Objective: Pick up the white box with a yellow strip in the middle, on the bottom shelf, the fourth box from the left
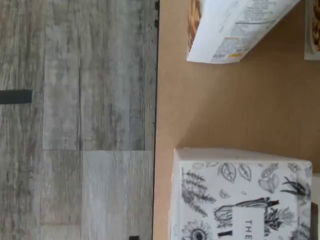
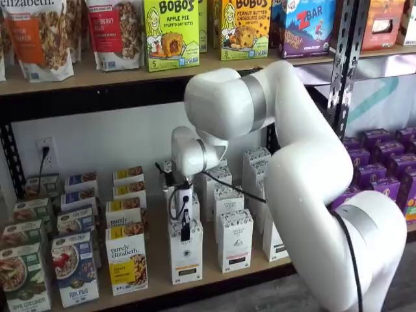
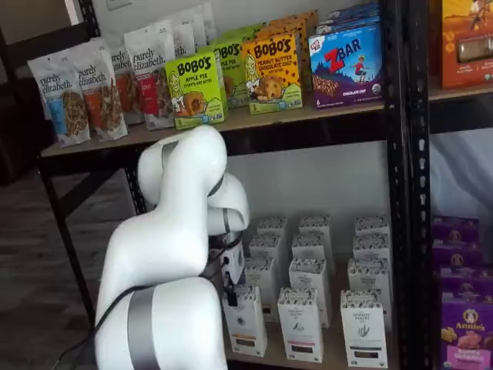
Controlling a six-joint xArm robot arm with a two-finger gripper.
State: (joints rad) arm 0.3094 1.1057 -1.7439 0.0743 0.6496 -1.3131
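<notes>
The white box (image 2: 186,259) stands at the front of the bottom shelf (image 2: 214,278), a tall narrow carton with a patterned top band and a thin orange-yellow strip low on its front. It also shows in a shelf view (image 3: 246,322). My gripper (image 2: 185,229) hangs straight down just above the box's top. Its black fingers show no plain gap, and they hold nothing. In a shelf view (image 3: 229,291) the gripper's white body and dark fingers show beside the arm. The wrist view shows a patterned white carton top (image 1: 240,195) on the tan shelf board (image 1: 225,110).
Like cartons with black strips (image 2: 235,240) stand close to the right and behind. A purely elizabeth box with a yellow panel (image 2: 127,260) stands close to the left and also shows in the wrist view (image 1: 235,30). Purple boxes (image 2: 383,175) and a black rack post (image 2: 344,65) are at the right.
</notes>
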